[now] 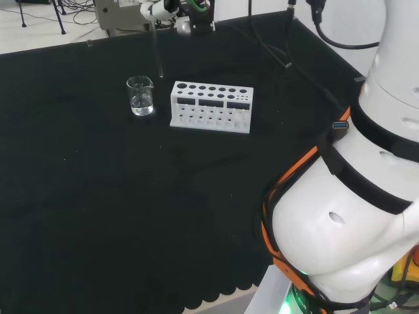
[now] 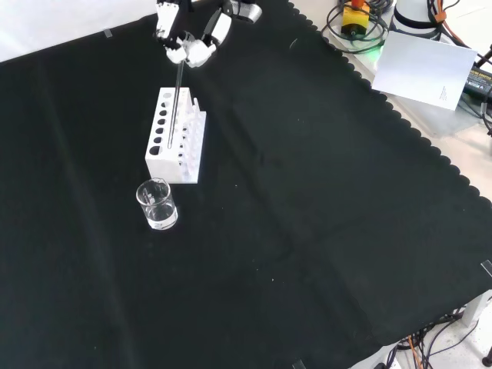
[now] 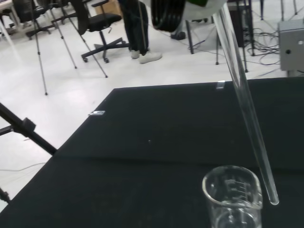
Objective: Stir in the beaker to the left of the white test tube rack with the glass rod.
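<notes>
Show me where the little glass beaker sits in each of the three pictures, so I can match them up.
Head view: the beaker stands left of the white test tube rack, in the upper left.
Front view: the beaker stands below the rack, left of centre.
Wrist view: its rim shows at the lower edge, beside the glass rod.
Shared landmark: the rack.

Robotics lab: cloth-covered bench (image 1: pixel 78 216), tripods (image 3: pixel 40 57), office chairs (image 3: pixel 102 23).

Black cloth (image 1: pixel 78 216), white rack (image 1: pixel 211 106), clear beaker (image 1: pixel 141 96), seemingly clear rod (image 3: pixel 247 109), black-and-white hand (image 2: pixel 191 42)
</notes>
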Controlling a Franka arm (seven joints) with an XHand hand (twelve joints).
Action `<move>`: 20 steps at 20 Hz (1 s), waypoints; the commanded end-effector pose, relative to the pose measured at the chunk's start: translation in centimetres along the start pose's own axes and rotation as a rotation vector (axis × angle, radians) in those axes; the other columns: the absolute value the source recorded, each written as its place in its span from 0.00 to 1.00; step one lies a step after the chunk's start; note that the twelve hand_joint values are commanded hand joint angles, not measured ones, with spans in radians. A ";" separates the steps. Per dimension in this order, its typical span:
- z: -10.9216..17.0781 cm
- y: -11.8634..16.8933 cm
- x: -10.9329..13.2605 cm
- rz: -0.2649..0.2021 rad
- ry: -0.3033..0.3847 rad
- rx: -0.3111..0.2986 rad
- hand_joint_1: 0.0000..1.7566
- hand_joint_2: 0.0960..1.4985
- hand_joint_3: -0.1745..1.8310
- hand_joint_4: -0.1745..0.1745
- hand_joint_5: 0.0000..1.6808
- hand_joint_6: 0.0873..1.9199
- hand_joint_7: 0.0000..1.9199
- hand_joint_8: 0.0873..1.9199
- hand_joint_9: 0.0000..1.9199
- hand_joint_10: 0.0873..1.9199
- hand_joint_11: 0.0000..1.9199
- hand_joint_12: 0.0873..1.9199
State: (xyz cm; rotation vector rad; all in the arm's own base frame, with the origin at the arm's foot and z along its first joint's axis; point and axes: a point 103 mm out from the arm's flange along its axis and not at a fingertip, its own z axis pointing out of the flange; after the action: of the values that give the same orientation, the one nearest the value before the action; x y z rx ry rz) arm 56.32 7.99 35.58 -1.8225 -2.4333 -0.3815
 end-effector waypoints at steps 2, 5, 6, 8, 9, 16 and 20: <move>2.0 2.8 1.0 -0.086 0.023 0.041 0.73 0.56 0.33 0.00 0.57 0.42 0.53 0.69 0.80 0.50 0.85 0.36; 2.6 3.3 1.0 -0.094 0.037 0.048 0.73 0.56 0.33 0.00 0.57 0.42 0.53 0.69 0.80 0.50 0.85 0.36; 2.8 3.5 1.0 -0.092 0.055 0.053 0.73 0.56 0.33 0.00 0.57 0.42 0.53 0.69 0.80 0.50 0.85 0.36; 3.2 3.9 1.0 -0.100 0.056 0.055 0.73 0.56 0.33 0.00 0.57 0.42 0.53 0.69 0.80 0.50 0.85 0.36; 3.3 4.2 1.0 -0.104 0.057 0.054 0.73 0.56 0.33 0.00 0.57 0.42 0.53 0.69 0.80 0.50 0.85 0.36; 3.5 6.0 0.1 -0.111 0.081 0.047 0.73 0.56 0.33 0.00 0.57 0.42 0.53 0.68 0.81 0.50 0.86 0.36; 3.6 6.9 -0.6 -0.110 0.083 0.045 0.73 0.56 0.33 0.00 0.57 0.42 0.53 0.68 0.81 0.50 0.86 0.37</move>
State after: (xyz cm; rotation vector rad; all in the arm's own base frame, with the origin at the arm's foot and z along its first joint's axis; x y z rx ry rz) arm 62.38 10.47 33.21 -1.6369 -2.4787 -0.3905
